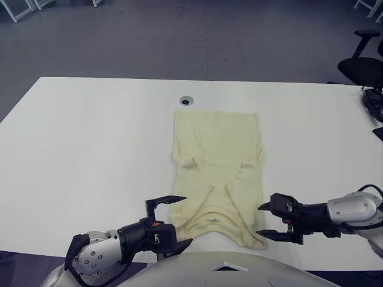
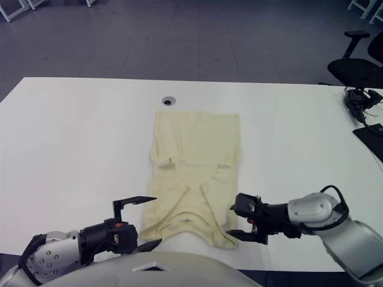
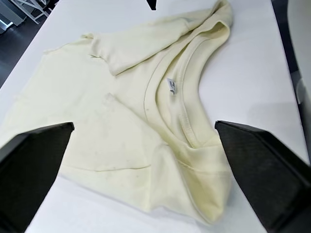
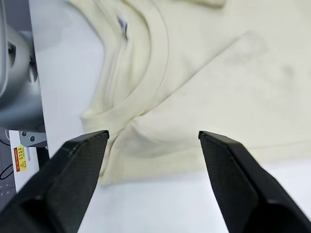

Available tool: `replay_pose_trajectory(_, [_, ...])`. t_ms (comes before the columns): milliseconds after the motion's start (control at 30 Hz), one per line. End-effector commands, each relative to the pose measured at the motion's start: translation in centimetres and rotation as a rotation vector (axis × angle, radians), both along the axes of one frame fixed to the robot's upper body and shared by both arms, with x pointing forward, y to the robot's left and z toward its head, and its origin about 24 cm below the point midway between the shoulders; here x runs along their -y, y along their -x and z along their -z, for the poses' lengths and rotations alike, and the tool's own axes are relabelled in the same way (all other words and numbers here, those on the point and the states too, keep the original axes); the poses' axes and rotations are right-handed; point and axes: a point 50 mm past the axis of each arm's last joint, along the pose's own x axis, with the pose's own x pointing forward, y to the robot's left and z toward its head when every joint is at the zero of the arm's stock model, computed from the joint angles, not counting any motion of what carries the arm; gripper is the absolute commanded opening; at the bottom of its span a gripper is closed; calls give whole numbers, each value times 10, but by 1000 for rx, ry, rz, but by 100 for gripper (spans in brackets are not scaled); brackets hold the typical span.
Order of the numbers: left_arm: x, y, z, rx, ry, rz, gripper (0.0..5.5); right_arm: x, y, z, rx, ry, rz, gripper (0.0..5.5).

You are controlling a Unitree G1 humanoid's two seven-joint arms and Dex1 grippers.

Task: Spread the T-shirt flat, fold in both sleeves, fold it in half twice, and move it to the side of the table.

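Observation:
A pale yellow T-shirt [image 1: 218,164] lies on the white table [image 1: 90,149], both sleeves folded in over the body, collar [image 3: 170,97] at the near edge. My left gripper [image 1: 173,220] is open at the shirt's near left corner, its fingers [image 3: 36,165] on either side of the shoulder hem. My right gripper [image 1: 264,220] is open at the near right corner [image 4: 146,145], with the shoulder cloth between its spread fingers. Neither holds the cloth.
A round cable hole [image 1: 187,100] sits in the table just beyond the shirt's far hem. Black cables and gear [image 2: 362,98] lie at the table's right edge, with an office chair [image 1: 362,63] behind. Bare table stretches to the left and right of the shirt.

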Motion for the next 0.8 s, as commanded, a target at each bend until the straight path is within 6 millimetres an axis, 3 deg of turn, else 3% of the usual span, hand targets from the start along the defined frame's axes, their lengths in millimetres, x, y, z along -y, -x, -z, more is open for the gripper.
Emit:
replay_pose_trajectory(33, [-1, -4, -2, 16, 19, -22, 540, 1, -63, -5, 373, 1, 104, 411])
replay_pose_trajectory(133, [-5, -19, -10, 74, 63, -71, 540, -5, -94, 1, 545, 2, 107, 455])
replay_pose_trajectory(267, [-9, -32, -17, 126, 106, -126, 540, -17, -121, 26, 633, 62, 72, 529])
replay_pose_trajectory(500, [-23, -63, -21, 231, 164, -344, 540, -30, -115, 74, 519, 153, -124, 537])
replay_pose_trajectory(800, [-22, -68, -16, 245, 162, -384, 540, -31, -136, 94, 577, 224, -114, 537])
